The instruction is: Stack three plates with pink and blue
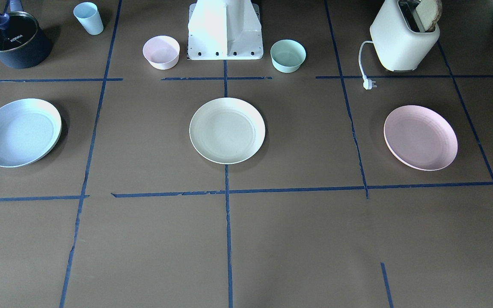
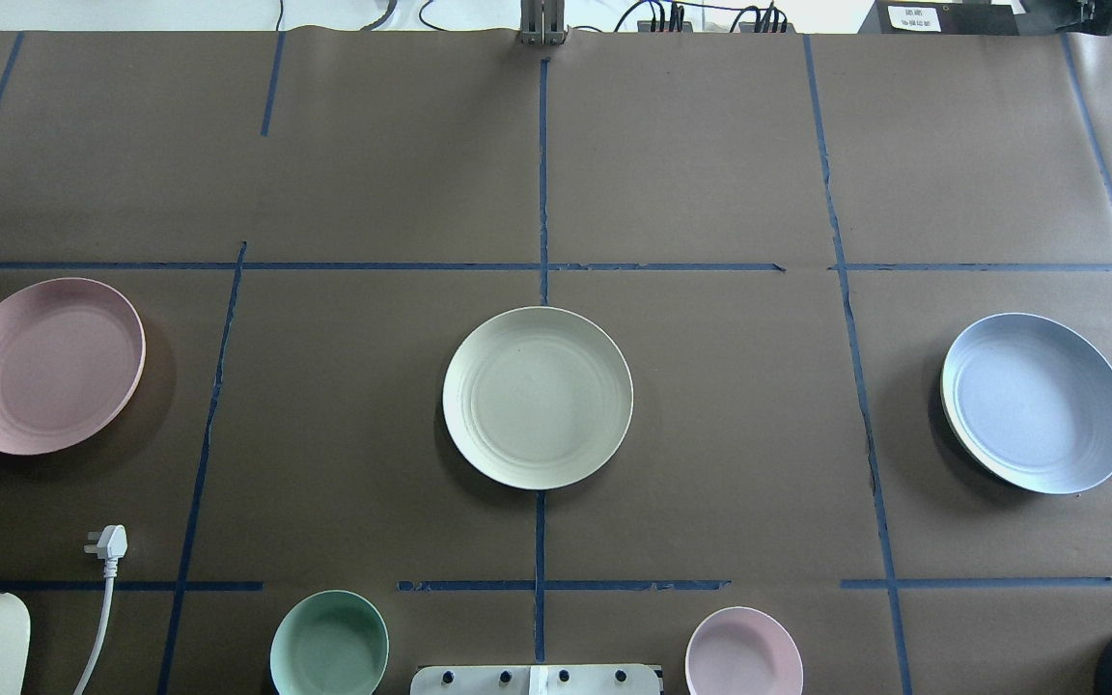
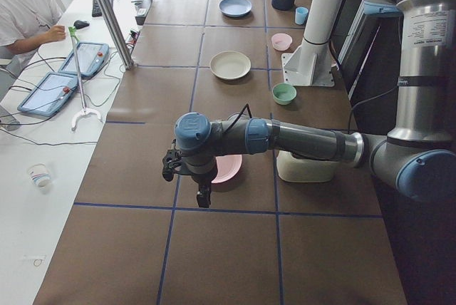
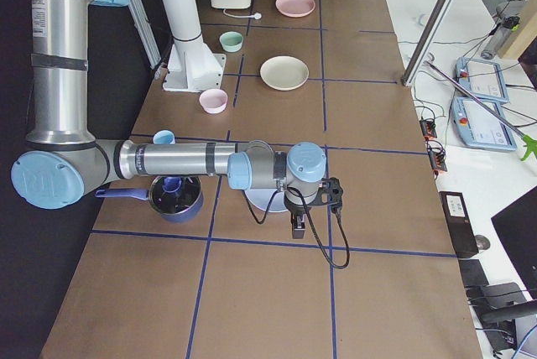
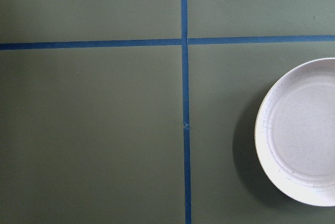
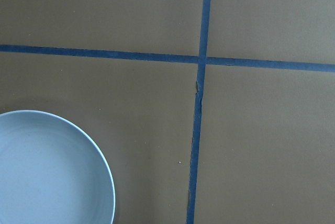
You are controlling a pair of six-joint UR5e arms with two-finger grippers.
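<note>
**Front-facing view.** Three round shallow matte plates lie in a row on the brown paper-covered counter (image 1: 298,239), well apart and none stacked. The pale blue plate (image 1: 19,131) is at my right end. The cream-white plate (image 1: 227,130) is in the middle, in front of my base. The pale pink plate (image 1: 420,137) is at my left end. Neither of my arms shows here.

**Overhead view.** The row is the same, with pink on my left, cream in the centre and blue on my right. No arm shows here either.

**Left side view.** My left gripper (image 3: 204,198) points down at the counter, just beside the pink plate on the side toward the counter's end. My wrist hides part of the plate. The plate lies inward from the gripper, toward the cream one. I cannot tell from here whether the jaws are parted.

**Right side view.** My right gripper (image 4: 297,226) hangs the same way beside the blue plate, which lies inward and is partly under my forearm. I cannot tell its jaw state either.

**Left wrist view.** The pink plate sits at the right edge, cut off by the frame.

**Right wrist view.** The blue plate fills the lower left corner.

Each end plate is nearest its own arm. The plates are round, so there is no long axis to line up with. I judge each gripper must first shift inward to reach a rim.
</note>
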